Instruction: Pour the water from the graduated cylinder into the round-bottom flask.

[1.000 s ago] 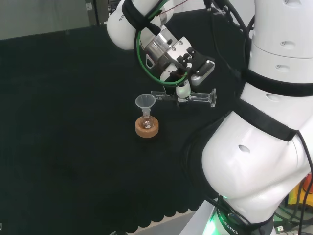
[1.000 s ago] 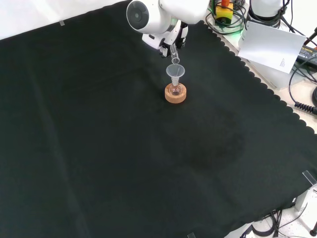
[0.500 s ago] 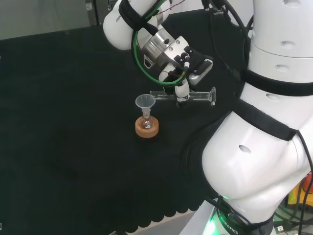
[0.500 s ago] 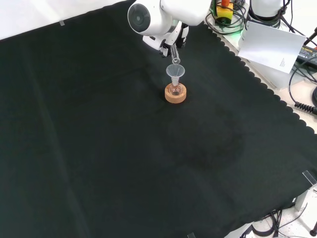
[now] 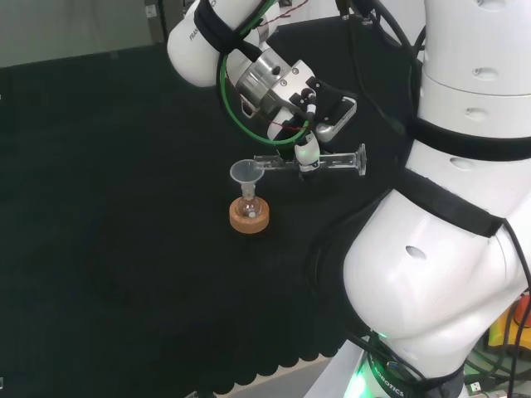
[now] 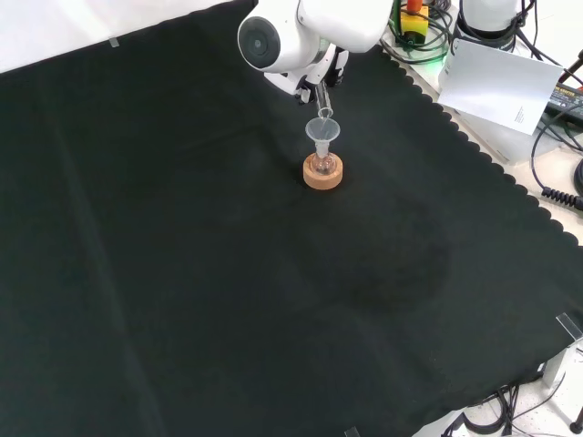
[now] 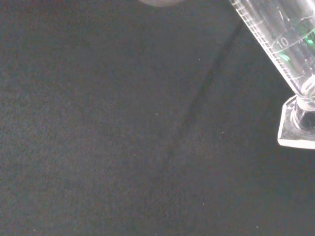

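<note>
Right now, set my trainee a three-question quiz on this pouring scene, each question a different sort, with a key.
1. True or false: the graduated cylinder is held upright by the hand.
2. What sits in the neck of the round-bottom flask?
A. a stopper
B. a funnel
C. a thermometer
3. Fill in: the flask rests on a ____ ring on the black cloth.

Key: 1 false, it lies about level, mouth at the funnel's rim; 2 B; 3 cork.
</note>
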{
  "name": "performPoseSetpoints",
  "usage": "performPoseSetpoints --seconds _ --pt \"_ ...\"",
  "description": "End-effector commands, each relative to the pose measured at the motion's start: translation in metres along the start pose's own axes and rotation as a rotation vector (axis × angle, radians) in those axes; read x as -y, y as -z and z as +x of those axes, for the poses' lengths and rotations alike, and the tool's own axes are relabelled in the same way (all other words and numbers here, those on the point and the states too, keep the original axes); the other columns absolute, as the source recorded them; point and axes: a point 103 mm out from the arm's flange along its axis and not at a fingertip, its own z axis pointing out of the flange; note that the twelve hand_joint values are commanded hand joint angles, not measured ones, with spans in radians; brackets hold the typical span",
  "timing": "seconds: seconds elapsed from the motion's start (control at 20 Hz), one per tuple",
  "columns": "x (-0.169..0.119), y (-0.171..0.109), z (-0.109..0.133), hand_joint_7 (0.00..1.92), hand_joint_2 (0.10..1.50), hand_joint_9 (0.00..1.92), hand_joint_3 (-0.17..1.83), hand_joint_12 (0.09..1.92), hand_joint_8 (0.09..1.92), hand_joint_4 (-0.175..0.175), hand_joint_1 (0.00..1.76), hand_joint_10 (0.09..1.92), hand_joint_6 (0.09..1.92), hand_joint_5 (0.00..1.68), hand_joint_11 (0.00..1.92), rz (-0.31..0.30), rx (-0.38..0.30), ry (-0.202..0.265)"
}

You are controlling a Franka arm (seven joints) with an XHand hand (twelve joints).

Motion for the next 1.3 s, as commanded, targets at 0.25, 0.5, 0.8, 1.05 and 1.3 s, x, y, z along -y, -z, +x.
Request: performPoseSetpoints --seconds 0.25,0.5,0.8,1.05,1.3 --pt "0.005 0.0046 0.0002 1.02 1.1 1.41 0.0 0.74 0.97 -0.175 1.26 0.09 0.98 0.99 1.22 -0.012 0.025 -0.015" --pt "0.0055 0.0061 0.0012 1.02 1.1 1.41 0.0 0.74 0.97 -0.175 1.26 0.09 0.99 0.99 1.22 0.007 0.037 -0.027" --pt "0.0048 0.0068 0.003 1.02 1.1 1.41 0.0 0.74 0.97 -0.175 1.26 0.09 0.99 0.99 1.22 0.027 0.043 -0.036" --pt "0.0057 0.008 0.0034 1.02 1.11 1.41 0.0 0.74 0.97 -0.175 1.26 0.09 0.99 0.99 1.22 0.031 0.046 -0.041" --pt "0.0063 0.0105 0.0031 1.02 1.11 1.41 0.0 0.74 0.97 -0.175 1.26 0.09 0.99 0.99 1.22 0.049 0.053 -0.053"
